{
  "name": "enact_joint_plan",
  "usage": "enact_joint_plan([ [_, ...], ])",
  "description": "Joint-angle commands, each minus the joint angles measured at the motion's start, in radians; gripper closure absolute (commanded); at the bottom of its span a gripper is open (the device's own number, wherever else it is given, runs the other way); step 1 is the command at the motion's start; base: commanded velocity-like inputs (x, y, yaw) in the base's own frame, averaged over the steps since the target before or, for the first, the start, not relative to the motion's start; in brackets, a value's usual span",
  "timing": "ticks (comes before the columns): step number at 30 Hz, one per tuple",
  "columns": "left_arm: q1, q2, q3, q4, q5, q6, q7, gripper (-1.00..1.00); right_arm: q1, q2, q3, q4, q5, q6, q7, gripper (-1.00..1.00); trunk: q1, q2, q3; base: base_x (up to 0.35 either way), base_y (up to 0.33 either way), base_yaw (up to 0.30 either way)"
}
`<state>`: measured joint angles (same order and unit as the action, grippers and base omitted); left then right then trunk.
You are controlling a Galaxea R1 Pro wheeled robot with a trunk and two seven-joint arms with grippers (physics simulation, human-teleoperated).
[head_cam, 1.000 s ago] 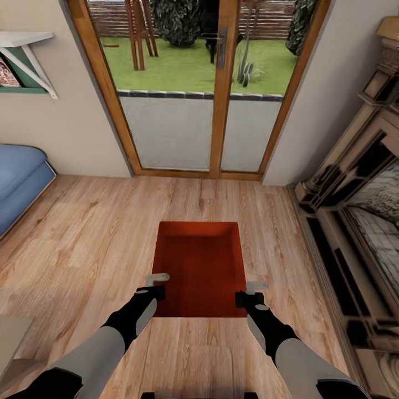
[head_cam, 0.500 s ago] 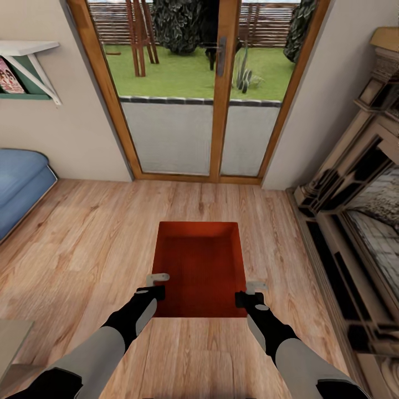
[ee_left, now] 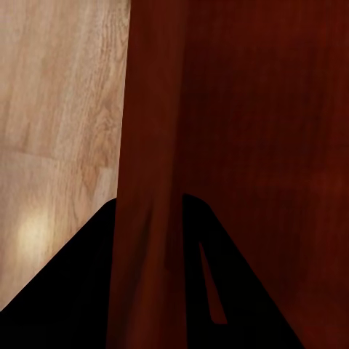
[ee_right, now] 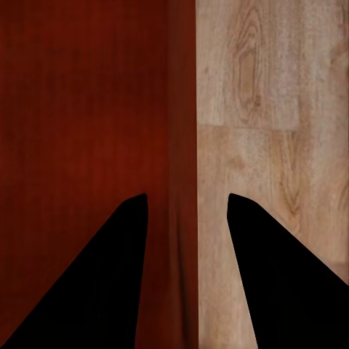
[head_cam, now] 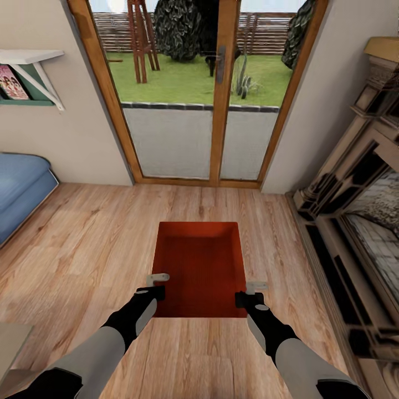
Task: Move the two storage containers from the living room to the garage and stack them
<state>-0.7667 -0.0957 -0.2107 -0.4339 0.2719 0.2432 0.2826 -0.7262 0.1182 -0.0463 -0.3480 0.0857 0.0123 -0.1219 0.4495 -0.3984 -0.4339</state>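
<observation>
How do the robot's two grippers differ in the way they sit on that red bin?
The left gripper straddles the bin's left wall; the right gripper straddles its right wall. The left sits slightly farther forward along the bin than the right. In the wrist views, the right gripper's dark fingers show a clear gap around the wall, while the left's sit tighter against it. Both are near the bin's close end.

Light wood plank floor [head_cam: 83, 244] underfoot, running ahead of the left claw [head_cam: 157, 281] and right claw [head_cam: 252, 292] to beige walls [head_cam: 72, 144]. Straight ahead, wood-framed glass doors [head_cam: 199, 105] opening on a sunlit green lawn, fence and dark shrubs. Off beyond the left claw, a blue sofa [head_cam: 19, 185] under a white bracketed shelf [head_cam: 27, 72]. Beside the right claw's outer side, a dark ornate fireplace [head_cam: 354, 210].
</observation>
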Motion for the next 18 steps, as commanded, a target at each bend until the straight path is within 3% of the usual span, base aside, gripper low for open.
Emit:
enact_joint_plan([
  [1,0.000,0.001,0.001,0.001,0.006,0.008,0.015,1.00,-0.001,0.001,-0.017,-0.005,0.022,-0.002,-0.004,1.00,0.001,-0.002,0.000,0.000,0.000,0.000],
  [18,0.000,0.001,0.002,0.001,0.006,0.008,0.015,1.00,-0.001,0.001,-0.017,-0.005,0.022,-0.003,-0.004,1.00,0.001,-0.002,0.028,0.000,0.000,0.000],
])
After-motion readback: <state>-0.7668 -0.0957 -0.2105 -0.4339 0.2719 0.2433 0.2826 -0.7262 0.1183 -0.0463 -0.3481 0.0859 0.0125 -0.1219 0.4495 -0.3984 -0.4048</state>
